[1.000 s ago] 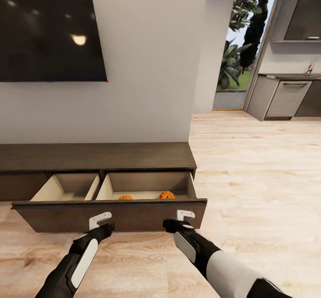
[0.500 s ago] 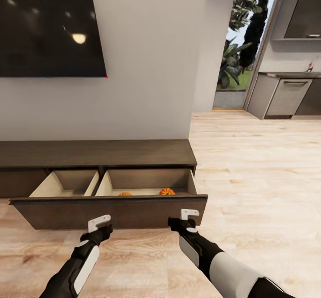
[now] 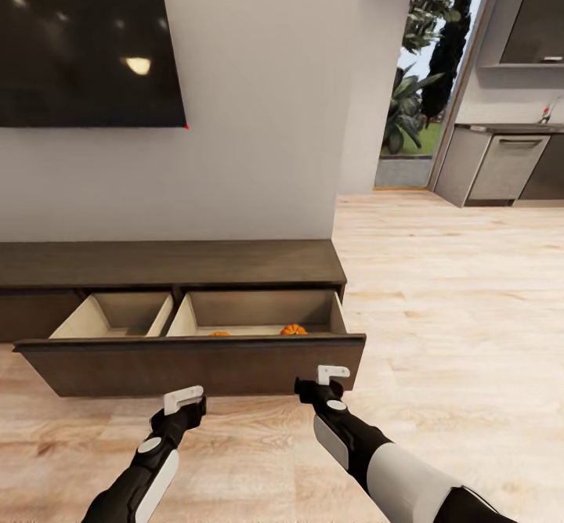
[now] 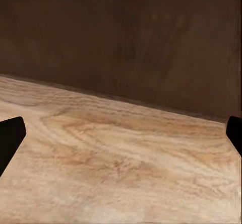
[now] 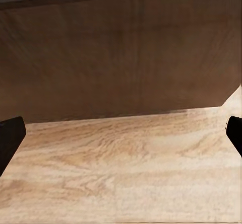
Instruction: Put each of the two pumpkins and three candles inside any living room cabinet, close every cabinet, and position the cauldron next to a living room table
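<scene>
1. Cabinet (image 3: 172, 268) sits low along the wall at 6–9 o'clock of the head view, under a wall TV (image 3: 90, 41). Its wide drawer is pulled out, drawer front (image 3: 196, 365) facing the robot.
2. Two pumpkins in the drawer's right compartment: one (image 3: 294, 330) toward 3 o'clock of that bay, the other (image 3: 220, 333) near its 9 o'clock side, mostly hidden behind the front panel. Left compartment looks bare as far as visible.
3. Candles and cauldron: none identifiable here. Can't tell if the candles are lower in the drawer, the front panel blocks the floor of it.
4. Left claw (image 3: 185, 398) hovers just short of the drawer front at about 7 o'clock of the frame, holding nothing. Its wrist view shows dark fingertips (image 4: 11, 136) wide apart, so jaws are spread.
5. Right claw (image 3: 332, 372) is at the drawer front's right end, near 5 o'clock, also holding nothing; fingertips (image 5: 12, 133) are wide apart. Contact with the panel: can't tell.
6. Progress, my read: pumpkins done. Candles unconfirmed. Drawer not yet shut, both claws look staged to push it in. Cauldron-by-table step looks not yet done.
</scene>
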Controlling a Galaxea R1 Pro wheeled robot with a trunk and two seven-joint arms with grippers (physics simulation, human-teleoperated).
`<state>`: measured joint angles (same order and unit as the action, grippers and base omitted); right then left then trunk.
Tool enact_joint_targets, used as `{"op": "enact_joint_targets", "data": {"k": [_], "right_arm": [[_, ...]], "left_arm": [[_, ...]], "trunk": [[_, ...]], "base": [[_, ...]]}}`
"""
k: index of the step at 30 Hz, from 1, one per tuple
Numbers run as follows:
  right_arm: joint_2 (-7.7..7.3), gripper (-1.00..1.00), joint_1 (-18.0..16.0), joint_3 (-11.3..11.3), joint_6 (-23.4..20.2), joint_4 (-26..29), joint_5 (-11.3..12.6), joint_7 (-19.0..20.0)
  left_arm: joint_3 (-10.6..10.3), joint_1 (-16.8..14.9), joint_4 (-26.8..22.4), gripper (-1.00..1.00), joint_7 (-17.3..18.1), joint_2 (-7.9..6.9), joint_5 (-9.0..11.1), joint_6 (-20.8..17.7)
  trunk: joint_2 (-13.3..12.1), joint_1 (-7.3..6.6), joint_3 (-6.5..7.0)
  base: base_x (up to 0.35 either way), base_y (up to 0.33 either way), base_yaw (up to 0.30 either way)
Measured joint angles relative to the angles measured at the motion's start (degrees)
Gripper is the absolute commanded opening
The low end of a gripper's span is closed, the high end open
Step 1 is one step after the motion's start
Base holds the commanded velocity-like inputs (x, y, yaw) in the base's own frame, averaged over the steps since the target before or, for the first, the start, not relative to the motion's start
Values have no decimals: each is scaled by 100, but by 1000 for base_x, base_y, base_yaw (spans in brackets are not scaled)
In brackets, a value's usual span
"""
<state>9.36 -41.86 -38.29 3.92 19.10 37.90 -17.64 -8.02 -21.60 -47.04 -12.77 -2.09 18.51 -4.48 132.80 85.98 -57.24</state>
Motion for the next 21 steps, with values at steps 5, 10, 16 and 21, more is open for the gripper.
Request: {"op": "enact_joint_targets", "data": {"k": [5,10,16,21], "right_arm": [[4,100,0,-2,21,-79,-1,-1],[11,100,0,-8,25,-97,-1,-1],[14,100,0,-7,25,-102,-1,-1],[14,100,0,-6,31,-101,-1,-1]], "left_arm": [[12,0,39,100,120,5,-126,65],[12,0,47,100,141,7,-153,103],[16,0,48,100,144,8,-165,116],[26,0,48,100,144,7,-160,118]], "trunk": [[201,110,-90],[401,220,-179],[642,351,-287],[842,461,-377]], "base": [[0,0,0],[0,0,0],[0,0,0],[0,0,0]]}}
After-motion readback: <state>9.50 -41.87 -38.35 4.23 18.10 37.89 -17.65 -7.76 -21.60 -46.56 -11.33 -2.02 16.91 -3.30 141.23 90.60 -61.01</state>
